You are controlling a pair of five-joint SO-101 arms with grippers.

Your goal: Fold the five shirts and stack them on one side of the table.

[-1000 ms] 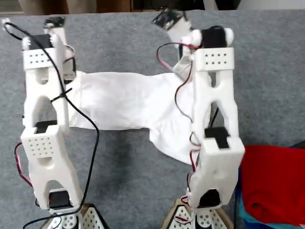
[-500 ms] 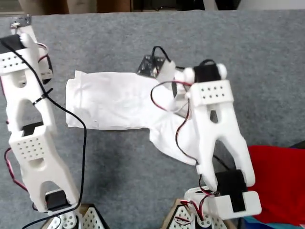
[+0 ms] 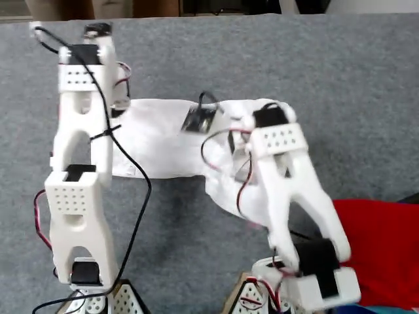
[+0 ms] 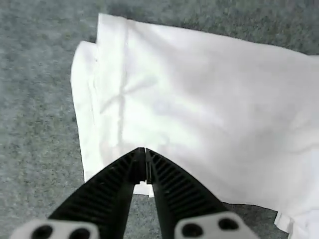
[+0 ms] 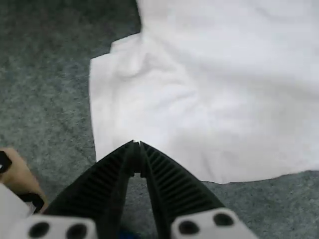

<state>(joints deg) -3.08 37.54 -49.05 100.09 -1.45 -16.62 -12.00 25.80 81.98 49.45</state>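
A white shirt lies spread across the middle of the grey table, partly folded, with a loose flap hanging toward the front. My left arm stands over the shirt's left end. The left gripper is shut and empty just above the white shirt, near its layered side edge. My right arm leans over the shirt's right part. The right gripper is shut and empty above the white shirt, close to its edge and a folded corner.
A red shirt lies folded at the front right of the table, on top of something teal. Both arm bases stand at the front edge. Bare grey table lies behind and to the right of the white shirt.
The left arm swung from the table's left edge back over the shirt's left end. The right arm's wrist drew back and leftward, lower over the shirt's right part.
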